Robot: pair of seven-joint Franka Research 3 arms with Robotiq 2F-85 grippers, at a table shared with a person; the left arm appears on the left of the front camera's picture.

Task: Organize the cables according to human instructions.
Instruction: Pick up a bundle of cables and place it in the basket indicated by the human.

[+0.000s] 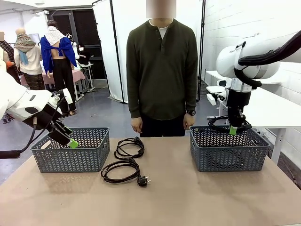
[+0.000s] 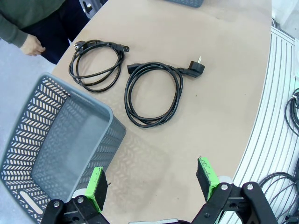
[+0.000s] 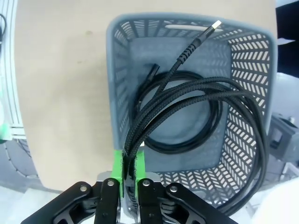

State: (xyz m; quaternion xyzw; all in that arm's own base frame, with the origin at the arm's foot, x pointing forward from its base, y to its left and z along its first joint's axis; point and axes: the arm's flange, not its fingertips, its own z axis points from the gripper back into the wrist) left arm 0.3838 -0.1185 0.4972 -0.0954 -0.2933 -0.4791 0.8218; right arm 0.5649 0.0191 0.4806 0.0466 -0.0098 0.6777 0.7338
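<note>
The right pincer hangs at the right of the front view, just above the right basket. In its wrist view the right pincer is clamped tight on a black braided cable. The cable's strands fan up from the green pads across the right basket, and a pale connector tip lies near the rim at the top of the frame. A second cable, the coiled cable, lies as a ring on the basket floor beneath them.

The left pincer sits at the left of the front view, tilted above the near corner of the left basket. In its wrist view the left pincer stands wide apart and holds nothing, and the left basket sits at the lower left.

Two more cables lie on the table between the baskets. The far cable is a loose coil. The near cable lies just beside it, its angled plug pointing away from the loop.

The person stands at the table's far edge with both arms down, and one hand shows at the upper left of the left wrist view.
</note>
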